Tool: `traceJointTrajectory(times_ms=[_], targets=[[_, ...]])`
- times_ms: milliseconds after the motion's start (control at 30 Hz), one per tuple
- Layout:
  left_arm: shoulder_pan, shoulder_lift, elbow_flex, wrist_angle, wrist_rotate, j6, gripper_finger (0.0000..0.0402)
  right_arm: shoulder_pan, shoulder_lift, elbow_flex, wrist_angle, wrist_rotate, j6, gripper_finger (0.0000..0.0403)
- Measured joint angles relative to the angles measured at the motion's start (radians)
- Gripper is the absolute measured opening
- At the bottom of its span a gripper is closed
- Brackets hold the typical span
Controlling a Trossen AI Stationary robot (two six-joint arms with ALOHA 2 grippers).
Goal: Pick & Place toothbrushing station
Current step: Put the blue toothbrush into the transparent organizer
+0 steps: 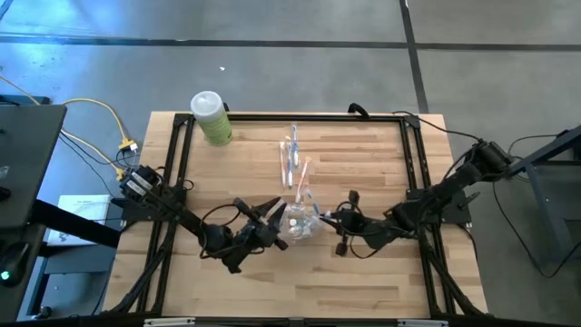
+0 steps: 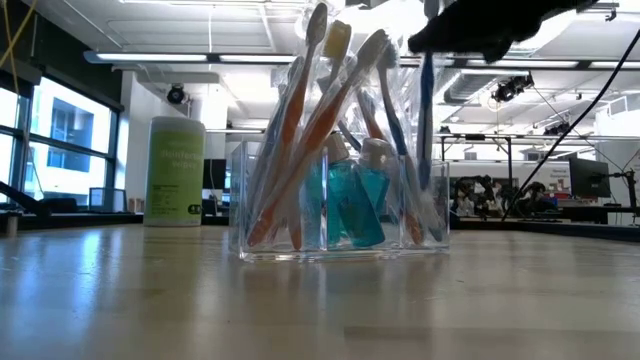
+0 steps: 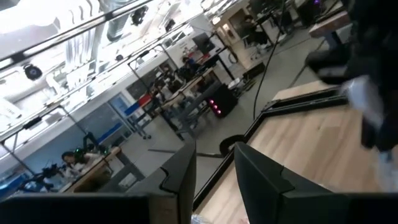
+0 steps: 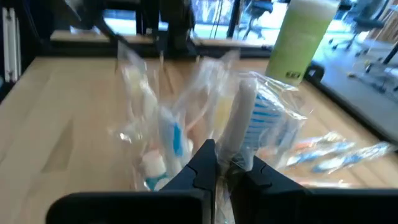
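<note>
A see-through plastic holder [image 2: 340, 215] stands on the table's middle [image 1: 300, 221], holding several wrapped toothbrushes [image 2: 310, 120] and two small teal bottles [image 2: 350, 200]. More wrapped toothbrushes [image 1: 292, 156] lie flat on the wood farther back. My right gripper [image 4: 233, 155] is at the holder's right side [image 1: 329, 221], shut on one wrapped blue-and-white toothbrush [image 4: 249, 118]. My left gripper [image 1: 275, 216] hovers just left of the holder. Its fingers [image 3: 180, 174] are open with nothing between them. My right gripper pinches the wrapped toothbrush's white handle [image 4: 236, 140] between its two fingers, clear wrapping included. The fingers come nearly level from the table's right, tipped a little down, and lie across the handle. The toothbrush stands upright, its lower part [image 2: 425, 150] inside the holder's right compartment.
A light-green bottle with a white cap [image 1: 211, 116] stands at the far left corner of the table. A black frame [image 1: 177, 163] runs along the table's edges. Bare wood lies in front of the holder [image 2: 320, 310].
</note>
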Motion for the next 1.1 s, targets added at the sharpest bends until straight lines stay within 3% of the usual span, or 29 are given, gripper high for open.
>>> traceJointTrajectory(times_ms=[300,600,733,867,1100], targets=[[-0.051,0.000,-0.001,-0.004,-0.015,0.060,0.0103,-0.064,0.034,0.000,-0.007,-0.155,0.049,0.0031],[-0.052,0.000,-0.001,-0.055,-0.010,0.064,0.0103,-0.059,0.034,0.000,-0.002,-0.147,-0.032,0.0054],[-0.063,-0.003,-0.001,-0.074,-0.008,0.063,0.0103,-0.040,0.031,0.000,0.014,-0.097,-0.112,0.0099],[-0.091,-0.030,-0.001,-0.194,0.000,0.016,0.0106,-0.025,0.031,0.000,0.030,-0.074,-0.135,0.0163],[-0.132,-0.091,-0.002,-0.223,-0.019,-0.009,0.0158,0.022,0.030,0.000,0.114,-0.030,-0.246,0.0259]])
